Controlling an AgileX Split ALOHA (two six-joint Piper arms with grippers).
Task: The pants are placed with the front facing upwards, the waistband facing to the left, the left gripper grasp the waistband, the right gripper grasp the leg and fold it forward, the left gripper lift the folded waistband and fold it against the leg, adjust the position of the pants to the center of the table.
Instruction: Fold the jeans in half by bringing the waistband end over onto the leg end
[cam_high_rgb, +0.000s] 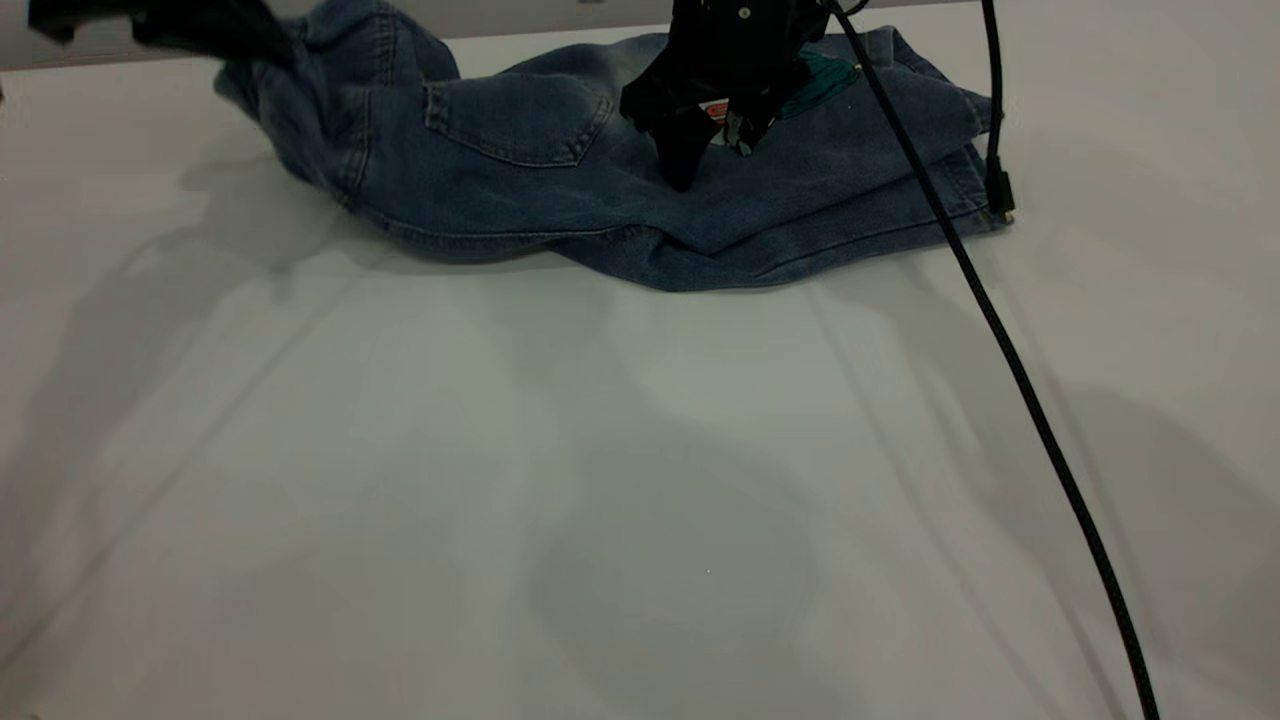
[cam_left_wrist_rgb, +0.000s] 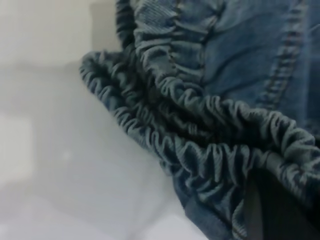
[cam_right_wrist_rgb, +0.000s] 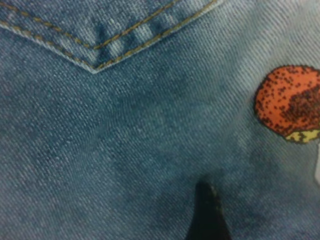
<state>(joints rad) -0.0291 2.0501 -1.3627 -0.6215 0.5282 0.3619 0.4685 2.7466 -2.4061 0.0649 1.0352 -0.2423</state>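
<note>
left gripper (cam_high_rgb: 262, 45) clamps the ruched waistband (cam_left_wrist_rgb: 200, 150), visible in wrist and exterior views; right gripper (cam_high_rgb: 690, 150) presses the pants (cam_high_rgb: 560, 190), grip unclear.

Blue denim of the pants (cam_right_wrist_rgb: 125, 140) fills the view, crossed by tan stitching (cam_right_wrist_rgb: 100, 47). A dark fingertip of the right gripper (cam_right_wrist_rgb: 206, 212) rests against the cloth, beside an orange cartoon patch (cam_right_wrist_rgb: 290, 102).

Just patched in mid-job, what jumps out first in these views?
The folded blue denim pants lie at the table's far edge, back pocket up. The right black claw presses down on their middle beside a colourful cartoon patch. The left black claw lifts the ruched elastic waistband at the exterior view's left.
</note>
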